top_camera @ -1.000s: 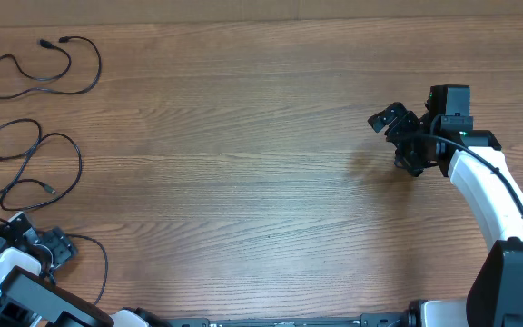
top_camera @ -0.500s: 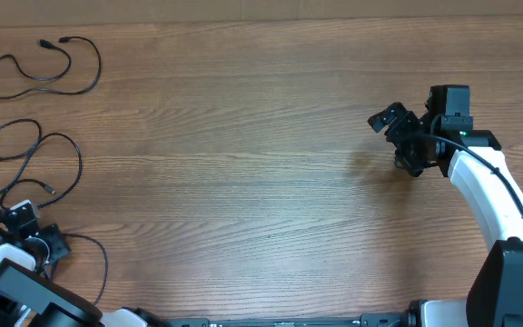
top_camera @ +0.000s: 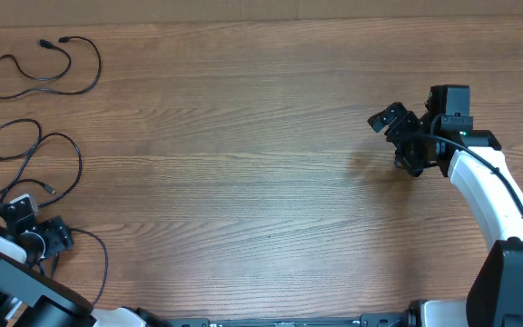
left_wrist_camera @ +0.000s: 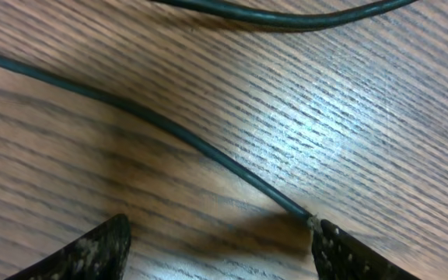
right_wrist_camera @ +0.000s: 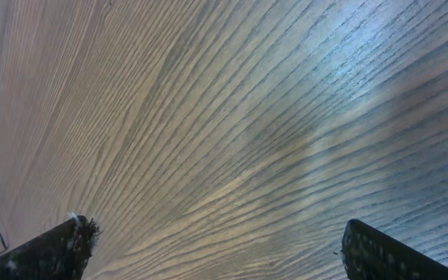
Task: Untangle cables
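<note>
Wood-grain bench [top_camera: 243, 136]. Cables [top_camera: 27, 162] far left, two loose loops, apart. Left pincer [left_wrist_camera: 222, 237] spread; strand [left_wrist_camera: 169, 128] ends against right finger. Right pincer [right_wrist_camera: 215, 229] spread over bare wood. Likely best: centre strand before closing, draw slowly away from loops.

Your surface [left_wrist_camera: 348, 117] shows fine-grained wood with a slight sheen under the light; the cables [left_wrist_camera: 208, 152] look like smooth, matt black rubbery cord.
</note>
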Controlling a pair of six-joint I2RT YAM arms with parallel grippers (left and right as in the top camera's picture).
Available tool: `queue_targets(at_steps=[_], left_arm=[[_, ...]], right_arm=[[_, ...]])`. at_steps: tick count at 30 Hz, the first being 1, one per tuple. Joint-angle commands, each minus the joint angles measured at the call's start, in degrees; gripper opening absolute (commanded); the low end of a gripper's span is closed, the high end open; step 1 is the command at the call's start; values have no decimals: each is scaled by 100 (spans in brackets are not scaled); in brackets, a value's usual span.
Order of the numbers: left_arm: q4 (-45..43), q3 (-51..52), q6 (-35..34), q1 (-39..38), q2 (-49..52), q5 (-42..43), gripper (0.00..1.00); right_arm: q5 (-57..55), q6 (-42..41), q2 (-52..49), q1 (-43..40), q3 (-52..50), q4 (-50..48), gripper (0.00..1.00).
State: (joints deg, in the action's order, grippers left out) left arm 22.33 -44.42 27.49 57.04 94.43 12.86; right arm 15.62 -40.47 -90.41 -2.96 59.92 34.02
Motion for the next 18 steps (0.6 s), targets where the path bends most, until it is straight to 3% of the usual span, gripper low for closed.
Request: queue_targets(at_steps=[1,6,7,9,11,18], left_arm=[[568,-98,-136,-4,299,-94,73],[785,-431,-133,-4,66,236,68],[761,-485,-133,-4,-42,328,62],[726,-531,-133,-4,-133,330,38],[599,-546,-140,-4,-181,341,6],[181,-551,-590,-11,-184,1001,4]], right_arm=[[-59,20,-4,-7,127,-28,100],[-59,20,-4,-7,127,-26,100],[-59,20,-4,-7,127,-26,100],[-59,20,-4,-7,127,-26,100],[-59,20,-4,-7,127,-26,100],[-59,20,-4,-7,127,-26,100]])
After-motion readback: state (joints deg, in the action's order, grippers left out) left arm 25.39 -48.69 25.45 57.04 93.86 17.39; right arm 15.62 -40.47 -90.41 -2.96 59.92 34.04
